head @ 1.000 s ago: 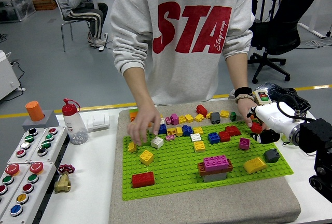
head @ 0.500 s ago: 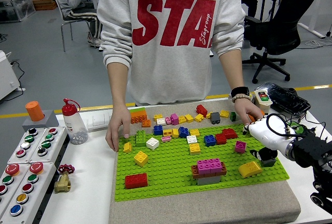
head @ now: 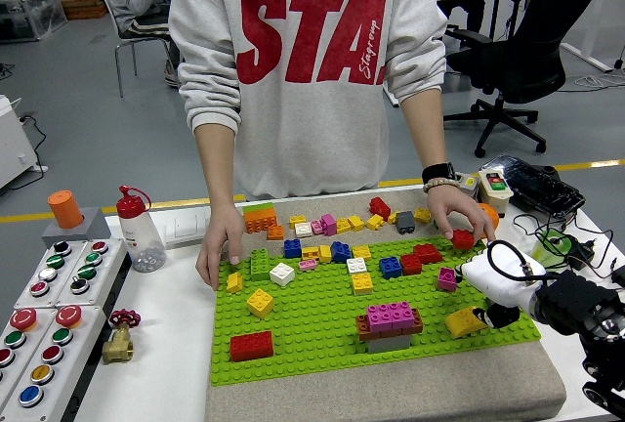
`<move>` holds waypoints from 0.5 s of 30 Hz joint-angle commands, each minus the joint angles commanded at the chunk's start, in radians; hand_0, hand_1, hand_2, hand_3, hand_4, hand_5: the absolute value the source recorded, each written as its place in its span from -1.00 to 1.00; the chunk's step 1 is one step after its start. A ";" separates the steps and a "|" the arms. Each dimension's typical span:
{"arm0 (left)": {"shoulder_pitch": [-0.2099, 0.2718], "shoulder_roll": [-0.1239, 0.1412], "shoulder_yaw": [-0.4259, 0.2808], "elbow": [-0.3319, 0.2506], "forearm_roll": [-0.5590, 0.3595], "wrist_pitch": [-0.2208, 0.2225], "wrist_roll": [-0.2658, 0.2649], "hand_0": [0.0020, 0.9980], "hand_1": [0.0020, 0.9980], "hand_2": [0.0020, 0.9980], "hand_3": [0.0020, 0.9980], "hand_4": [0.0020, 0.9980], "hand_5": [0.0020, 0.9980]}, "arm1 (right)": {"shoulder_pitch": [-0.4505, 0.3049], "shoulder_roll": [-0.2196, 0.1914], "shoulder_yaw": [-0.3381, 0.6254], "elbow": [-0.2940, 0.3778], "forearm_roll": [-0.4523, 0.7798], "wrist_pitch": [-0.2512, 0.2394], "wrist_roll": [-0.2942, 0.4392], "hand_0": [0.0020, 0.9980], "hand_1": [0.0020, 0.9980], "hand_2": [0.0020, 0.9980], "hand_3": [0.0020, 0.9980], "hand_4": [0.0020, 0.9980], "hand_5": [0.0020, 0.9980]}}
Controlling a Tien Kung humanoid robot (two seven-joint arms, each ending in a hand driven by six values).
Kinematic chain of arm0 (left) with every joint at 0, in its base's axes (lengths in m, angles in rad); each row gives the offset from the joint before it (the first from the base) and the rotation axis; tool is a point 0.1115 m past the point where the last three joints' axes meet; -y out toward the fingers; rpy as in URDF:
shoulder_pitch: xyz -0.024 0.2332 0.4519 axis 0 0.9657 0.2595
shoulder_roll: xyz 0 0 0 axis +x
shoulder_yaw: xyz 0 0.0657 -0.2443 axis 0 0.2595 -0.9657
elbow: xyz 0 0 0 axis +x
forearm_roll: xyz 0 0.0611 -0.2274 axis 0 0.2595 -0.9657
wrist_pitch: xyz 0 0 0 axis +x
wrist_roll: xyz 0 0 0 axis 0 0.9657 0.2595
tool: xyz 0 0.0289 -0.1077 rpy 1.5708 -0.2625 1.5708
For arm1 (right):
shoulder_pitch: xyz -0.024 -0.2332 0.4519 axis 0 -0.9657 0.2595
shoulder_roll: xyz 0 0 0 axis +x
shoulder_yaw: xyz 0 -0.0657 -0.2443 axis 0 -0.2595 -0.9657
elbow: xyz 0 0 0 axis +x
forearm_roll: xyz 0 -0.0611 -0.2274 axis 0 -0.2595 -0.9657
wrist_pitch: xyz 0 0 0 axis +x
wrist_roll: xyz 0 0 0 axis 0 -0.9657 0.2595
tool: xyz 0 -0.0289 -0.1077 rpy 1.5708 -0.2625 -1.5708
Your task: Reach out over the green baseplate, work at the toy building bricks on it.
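Note:
The green baseplate lies on a beige mat, strewn with bricks. Among them are a red brick, a yellow one, a white one and a pink-topped stack. My right hand, white-shelled, hovers low over the plate's right edge, just beside a yellow sloped brick; a dark brick peeks out under it. A person stands across the table. One of their hands rests at the plate's left edge, the other touches a red brick at the far right corner.
A button panel, a brass valve, a red-capped bottle and an orange cylinder stand at the left. A switch box and cables lie at the right. The beige mat reaches the near edge.
The plate has slid left. The person's hand left the bricks for the plate's left edge. My right hand came down and left, close to the yellow sloped brick.

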 joint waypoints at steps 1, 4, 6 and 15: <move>0.000 0.000 0.000 0.000 0.001 0.000 0.000 0.41 0.31 0.34 0.19 -0.14 1.00 | 0.002 -0.001 -0.008 -0.004 -0.003 0.000 -0.001 0.61 0.47 0.41 0.49 0.35 -0.43; -0.002 0.000 -0.001 0.000 0.003 -0.001 0.001 0.40 0.31 0.34 0.19 -0.14 1.00 | 0.007 -0.003 -0.024 -0.011 -0.004 0.002 0.000 0.61 0.47 0.41 0.48 0.34 -0.46; -0.002 0.000 -0.002 0.000 0.003 0.000 0.001 0.40 0.31 0.34 0.19 -0.14 1.00 | 0.009 -0.002 -0.033 -0.014 -0.003 0.004 0.001 0.61 0.47 0.41 0.48 0.34 -0.46; -0.005 0.000 -0.001 0.000 0.005 0.000 0.001 0.41 0.31 0.34 0.19 -0.14 1.00 | 0.018 0.011 -0.073 -0.032 0.003 0.006 0.001 0.61 0.47 0.41 0.48 0.32 -0.48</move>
